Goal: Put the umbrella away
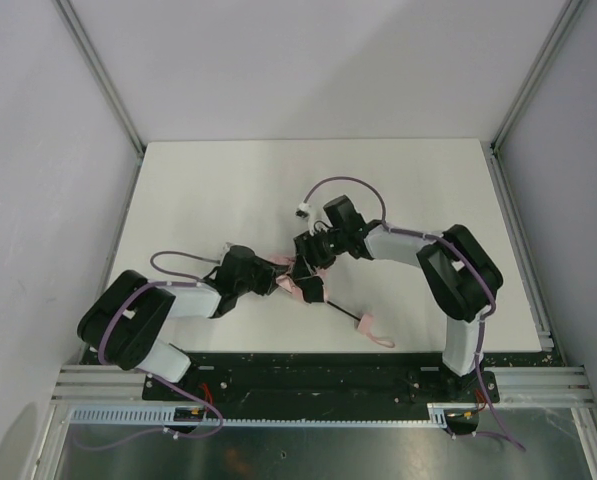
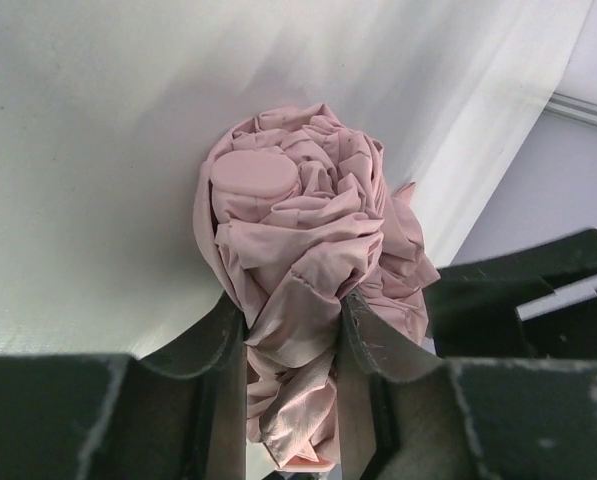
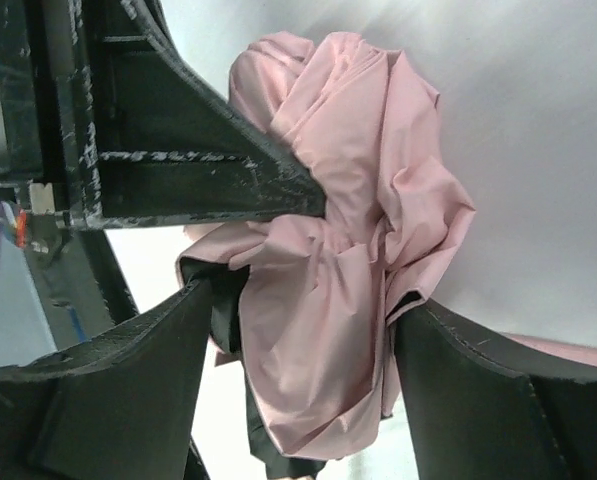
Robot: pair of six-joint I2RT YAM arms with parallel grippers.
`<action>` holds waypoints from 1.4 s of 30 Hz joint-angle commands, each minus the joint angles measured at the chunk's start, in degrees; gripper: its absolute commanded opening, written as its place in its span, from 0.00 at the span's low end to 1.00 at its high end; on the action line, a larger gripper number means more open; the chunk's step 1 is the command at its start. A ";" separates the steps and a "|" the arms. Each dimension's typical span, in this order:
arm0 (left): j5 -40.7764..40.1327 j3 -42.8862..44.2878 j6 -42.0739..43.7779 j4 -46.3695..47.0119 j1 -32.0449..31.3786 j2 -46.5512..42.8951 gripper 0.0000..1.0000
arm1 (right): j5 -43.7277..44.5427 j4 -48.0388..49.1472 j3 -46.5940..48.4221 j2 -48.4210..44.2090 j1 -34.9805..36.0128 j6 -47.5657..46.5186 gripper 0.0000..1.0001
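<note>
Two black arms meet over the middle of my white desk [image 1: 228,190], and between them lies the pale pink fabric folding umbrella [image 1: 306,290], its canopy crumpled into a loose bunch. From that bunch the thin black metal shaft [image 1: 343,310] runs out towards the near right, ending in the small pink handle [image 1: 366,322] with its loop strap [image 1: 381,340] flat on the desk just beyond.

My left end effector [image 2: 293,350] is narrowed on the umbrella. In its wrist view both dark fingers [image 2: 218,345] press a fold of pink cloth between them, and the canopy's round pink cap [image 2: 253,178] faces the camera above that fold.

My right end effector [image 3: 303,400] stands wide. Its fingers [image 3: 128,400] sit either side of a hanging swag of the same fabric, close to it on both sides without squeezing it. Just above, one finger of the left end effector crosses that view, touching the cloth.
</note>
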 commanded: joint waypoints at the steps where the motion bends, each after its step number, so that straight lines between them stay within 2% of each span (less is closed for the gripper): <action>1: -3.85 -2.50 5.27 -13.63 -0.42 3.05 0.00 | 8.89 -6.38 2.38 -6.62 4.30 -8.29 0.76; 4: -3.34 -2.17 5.23 -14.22 -0.35 3.37 0.00 | 15.23 -7.91 2.35 -8.26 7.94 -10.80 0.82; 7: -2.54 -1.48 4.89 -15.45 -0.36 3.44 0.00 | 23.43 -8.73 2.33 -8.19 12.54 -13.42 0.84; 13: -0.80 -0.30 3.84 -18.18 -0.37 2.47 0.00 | 45.44 -4.99 2.26 -3.72 20.02 -14.03 0.84; 18: 1.41 -0.13 2.90 -18.64 -0.29 2.27 0.00 | 51.51 -2.73 2.19 0.83 21.70 -14.43 0.79; 20: 2.05 -0.03 2.47 -18.77 -0.27 2.12 0.00 | 51.86 -3.01 2.17 2.44 21.71 -14.36 0.72; 22: 2.65 0.08 2.22 -18.80 -0.28 1.93 0.00 | 51.42 -3.67 2.17 3.95 21.47 -14.43 0.60; 24: 3.00 0.31 2.22 -18.81 -0.22 1.62 0.00 | 49.11 -4.56 1.92 5.18 20.73 -14.18 0.44; 26: 3.06 0.67 2.81 -18.81 0.02 0.97 0.00 | 44.49 -4.52 0.92 5.44 19.49 -13.70 0.23; 28: 3.23 0.98 3.73 -18.81 0.60 0.46 0.01 | 39.03 -3.90 -0.45 5.09 17.99 -12.92 0.10; 30: 3.47 1.28 4.84 -18.81 1.45 -0.37 0.10 | 33.51 -3.26 -1.74 4.56 15.97 -11.93 0.02; 32: 4.17 1.33 5.68 -18.81 2.46 -1.17 0.26 | 27.48 -2.04 -3.01 4.06 13.99 -10.68 0.01; 37: 5.70 0.60 6.65 -18.81 3.77 -4.23 0.85 | 10.59 3.44 -5.65 2.97 8.95 -5.98 0.00; 39: 5.96 0.39 6.71 -18.81 3.83 -4.49 0.95 | 4.52 6.16 -6.16 2.71 7.25 -3.52 0.00; 42: 6.82 1.01 6.29 -18.81 3.80 -2.22 0.99 | -3.24 10.01 -6.57 2.83 5.15 0.96 0.00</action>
